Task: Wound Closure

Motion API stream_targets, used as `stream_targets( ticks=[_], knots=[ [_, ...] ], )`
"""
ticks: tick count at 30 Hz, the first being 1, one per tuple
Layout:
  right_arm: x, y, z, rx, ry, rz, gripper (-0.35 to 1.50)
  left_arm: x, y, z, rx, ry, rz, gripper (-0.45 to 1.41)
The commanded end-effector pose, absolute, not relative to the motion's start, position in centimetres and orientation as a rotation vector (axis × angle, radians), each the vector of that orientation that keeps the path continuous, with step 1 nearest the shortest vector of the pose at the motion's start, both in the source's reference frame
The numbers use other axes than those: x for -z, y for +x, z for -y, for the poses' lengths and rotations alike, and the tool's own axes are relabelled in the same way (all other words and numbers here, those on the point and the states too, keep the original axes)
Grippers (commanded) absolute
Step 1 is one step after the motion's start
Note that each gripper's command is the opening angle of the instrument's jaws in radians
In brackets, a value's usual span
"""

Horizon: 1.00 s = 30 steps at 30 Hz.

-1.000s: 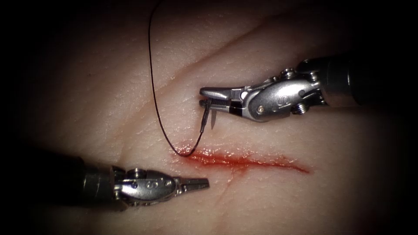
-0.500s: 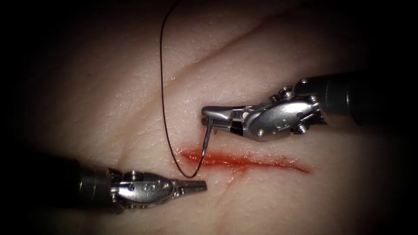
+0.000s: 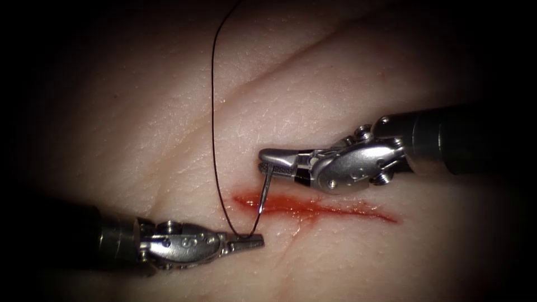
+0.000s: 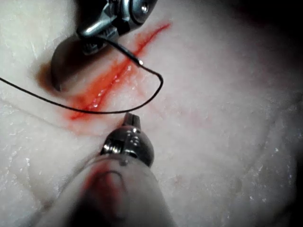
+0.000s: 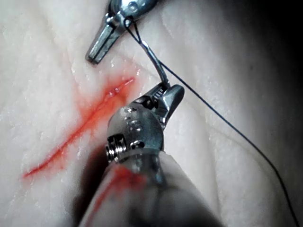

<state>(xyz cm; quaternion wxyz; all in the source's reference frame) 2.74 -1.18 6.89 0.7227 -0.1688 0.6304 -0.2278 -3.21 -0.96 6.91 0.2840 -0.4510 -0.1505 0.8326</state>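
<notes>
Nearest the endoscope: left tool point(image 3: 254, 241) low on the left side of the cut, jaws pressed together, tip pointing right. Thread point(image 3: 213, 112) loop bottoms out right at that tip; can't tell whether it's pinched or just lying against it, so calling it holding nothing confirmed. In the left wrist view the same tool point(image 4: 130, 119) sits just below the thread point(image 4: 94, 111) loop, tip close to it but contact unclear.

Next out: cut point(image 3: 313, 207) in the tissue point(image 3: 140, 140), running left-right, red fluid point(image 3: 291, 206) along it (heaviest at the left end).

Needle point(image 3: 265, 190) hangs over the left end of the cut, thread end down toward it. Point is on the other side of the right jaws; can't tell if it has entered the tissue. Thread leaves the lower end, loops down to the left tool's tip, then climbs up and away out of frame.

Beyond that: right tool point(image 3: 267, 162) coming in from the right, above the cut, jaws pinching the needle partway along. Right wrist view agrees: right tool point(image 5: 163, 92) clamped on the needle point(image 5: 154, 59), the left tool point(image 5: 105, 40) past it, thread point(image 5: 227, 127) trailing off.
</notes>
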Motion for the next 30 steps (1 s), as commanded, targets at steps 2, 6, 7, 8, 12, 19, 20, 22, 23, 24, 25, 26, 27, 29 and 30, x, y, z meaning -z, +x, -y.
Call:
stream_targets(
  ticks=[2,6,7,8,12,19,20,22,23,24,25,26,27,29,30],
  knots=[
    [-6.98,2.83,1.27,0.512,-0.38,-1.394,-0.35,-6.97,-3.26,1.01,-2.228,-1.206,0.405,-0.03],
    [-7.11,2.8,1.36,0.498,-0.361,-1.393,-0.35,-6.98,-3.25,1.0,-2.228,-1.207,0.406,-0.03],
    [-7.13,2.79,1.37,0.496,-0.358,-1.392,-0.35,-6.98,-3.25,1.0,-2.228,-1.207,0.406,-0.05],
    [-7.16,2.78,1.38,0.494,-0.355,-1.392,-0.35,-6.98,-3.25,1.0,-2.228,-1.207,0.406,-0.05],
    [-7.22,2.75,1.38,0.472,-0.337,-1.392,-0.35,-6.98,-3.24,1.0,-2.229,-1.208,0.407,-0.05],
    [-7.34,2.7,1.44,0.433,-0.295,-1.392,-0.35,-6.98,-3.24,1.01,-2.229,-1.208,0.407,-0.05],
    [-7.36,2.7,1.45,0.43,-0.292,-1.392,-0.35,-6.98,-3.24,1.01,-2.229,-1.208,0.407,-0.05],
    [-7.42,2.68,1.48,0.418,-0.278,-1.391,-0.35,-6.98,-3.24,1.0,-2.228,-1.208,0.407,-0.05],
    [-7.44,2.68,1.49,0.415,-0.275,-1.39,-0.35,-6.98,-3.24,1.0,-2.228,-1.208,0.407,-0.05],
    [-7.47,2.68,1.5,0.408,-0.268,-1.39,-0.35,-6.98,-3.24,1.0,-2.228,-1.208,0.408,-0.05],
    [-7.49,2.68,1.52,0.399,-0.263,-1.391,-0.35,-6.98,-3.23,1.0,-2.228,-1.208,0.408,-0.05],
    [-7.51,2.68,1.53,0.396,-0.26,-1.39,-0.35,-6.98,-3.23,0.99,-2.228,-1.208,0.408,-0.05],
    [-7.52,2.68,1.54,0.394,-0.256,-1.393,-0.35,-6.97,-3.23,0.99,-2.228,-1.208,0.408,-0.05],
    [-7.55,2.69,1.57,0.39,-0.237,-1.391,-0.35,-6.97,-3.23,0.98,-2.227,-1.207,0.409,-0.05],
    [-7.56,2.68,1.59,0.385,-0.228,-1.389,-0.35,-6.97,-3.23,0.98,-2.227,-1.207,0.41,-0.05]
  ],
)
